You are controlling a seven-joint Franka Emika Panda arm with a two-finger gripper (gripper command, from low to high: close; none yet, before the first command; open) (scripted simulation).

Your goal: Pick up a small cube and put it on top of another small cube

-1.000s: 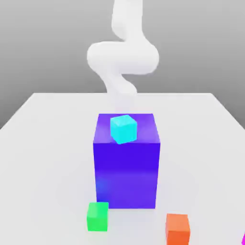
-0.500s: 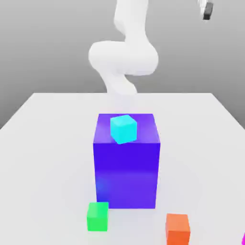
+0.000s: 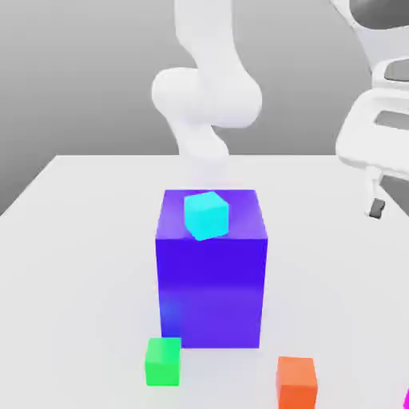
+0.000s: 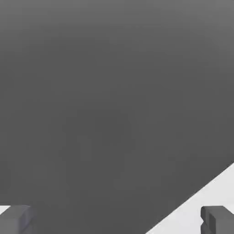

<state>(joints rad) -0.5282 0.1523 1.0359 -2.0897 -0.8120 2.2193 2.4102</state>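
Pink cube point(image 3: 407, 398) — we see a sliver of it at the desk's point(image 3: 72, 240) near corner, on the exterior view's right. Our fingers point(image 4: 218, 218) are spread wide (nothing between them), well apart from it.

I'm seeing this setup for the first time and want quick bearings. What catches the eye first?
The big blue-violet block stands mid-table with a cyan cube on top of it. In front of it lie a green cube and an orange cube. The white arm rises behind the block, and its gripper, jaws wide apart and empty, hangs at the exterior view's right.
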